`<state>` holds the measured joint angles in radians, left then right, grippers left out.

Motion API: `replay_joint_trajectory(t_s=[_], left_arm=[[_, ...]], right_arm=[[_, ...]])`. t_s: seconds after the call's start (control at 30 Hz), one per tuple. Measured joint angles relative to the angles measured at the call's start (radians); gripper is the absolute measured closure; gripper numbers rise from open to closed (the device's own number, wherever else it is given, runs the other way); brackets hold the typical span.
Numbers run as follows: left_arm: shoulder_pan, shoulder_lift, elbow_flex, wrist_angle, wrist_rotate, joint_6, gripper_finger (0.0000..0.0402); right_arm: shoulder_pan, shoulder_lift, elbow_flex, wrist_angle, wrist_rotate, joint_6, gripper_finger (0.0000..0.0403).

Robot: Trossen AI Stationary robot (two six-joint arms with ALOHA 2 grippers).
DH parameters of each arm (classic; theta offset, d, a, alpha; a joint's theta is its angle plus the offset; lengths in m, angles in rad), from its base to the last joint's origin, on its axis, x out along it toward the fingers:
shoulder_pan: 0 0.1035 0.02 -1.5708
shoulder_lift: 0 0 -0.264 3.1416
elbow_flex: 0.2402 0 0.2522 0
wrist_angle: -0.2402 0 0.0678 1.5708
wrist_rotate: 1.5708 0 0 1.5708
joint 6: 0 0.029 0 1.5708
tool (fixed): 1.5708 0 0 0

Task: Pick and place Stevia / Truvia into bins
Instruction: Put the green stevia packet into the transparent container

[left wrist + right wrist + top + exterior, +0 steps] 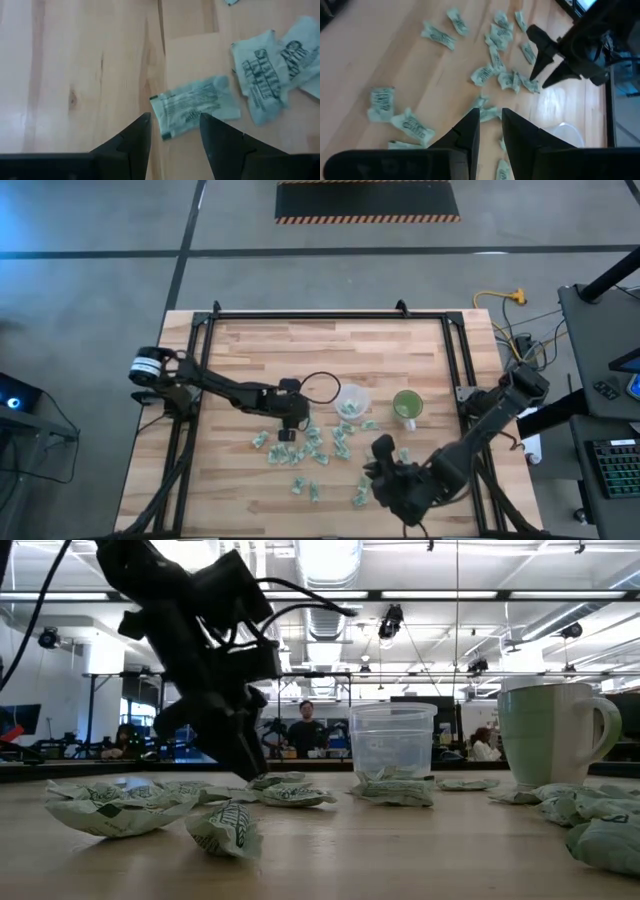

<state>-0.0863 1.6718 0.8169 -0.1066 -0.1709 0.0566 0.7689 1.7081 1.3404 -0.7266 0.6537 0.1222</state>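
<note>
Floor: grey concrete (90, 290) all round the bench, crossed by dark seams.
Hazard mat: a black mat (367, 200) with striped orange edging, lying beyond the far edge of the bench.
Bench: pale wood-plank top (250, 350), framed by black rails.
Cable: a yellow cable (500, 298) trailing on the floor off the far right corner.
Side desk: a dark desk on the right with a keyboard (612, 465).
Ceiling: white trusses and bright strip lights (520, 610), with pipework overhead.
Room behind: open workshop, people (305, 730) in the distance, a screen (18, 725) at far left.
</note>
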Motion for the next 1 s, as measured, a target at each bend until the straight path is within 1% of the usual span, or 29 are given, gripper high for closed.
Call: replay_joint_trajectory(t_s=[0.13, 0.23, 0.33, 0.5, 0.57, 0.77, 0.93, 1.0], left_arm=[[0.015, 0.023, 0.001, -0.001, 0.021, -0.003, 0.025], [0.022, 0.036, 0.001, 0.003, 0.037, -0.016, 0.0261], [0.024, 0.035, 0.001, 0.002, 0.047, -0.021, 0.0294], [0.023, 0.033, 0.003, 0.002, 0.05, -0.018, 0.0374], [0.024, 0.029, 0.004, 0.0, 0.037, -0.017, 0.0393], [0.025, -0.009, 0.021, -0.013, 0.004, -0.016, 0.0395], [0.021, -0.068, 0.049, -0.011, -0.025, -0.009, 0.04], [0.019, -0.092, 0.062, 0.032, -0.029, 0.016, 0.04]], right_arm=[[0.017, 0.0, 0.001, -0.002, 0.001, 0.018, 0.0334], [0.026, 0.0, -0.001, -0.007, 0.001, 0.04, 0.0339], [0.028, 0.0, -0.002, -0.019, 0.001, 0.063, 0.0343], [0.028, 0.0, -0.002, -0.068, 0.001, 0.129, 0.0344], [0.028, 0.0, -0.002, -0.093, 0.001, 0.163, 0.0344], [0.028, 0.0, -0.007, -0.166, 0.001, 0.279, 0.0346], [0.031, 0.0, -0.025, -0.164, 0.001, 0.298, 0.0346], [0.032, 0.001, -0.032, -0.164, 0.0, 0.298, 0.0346]])
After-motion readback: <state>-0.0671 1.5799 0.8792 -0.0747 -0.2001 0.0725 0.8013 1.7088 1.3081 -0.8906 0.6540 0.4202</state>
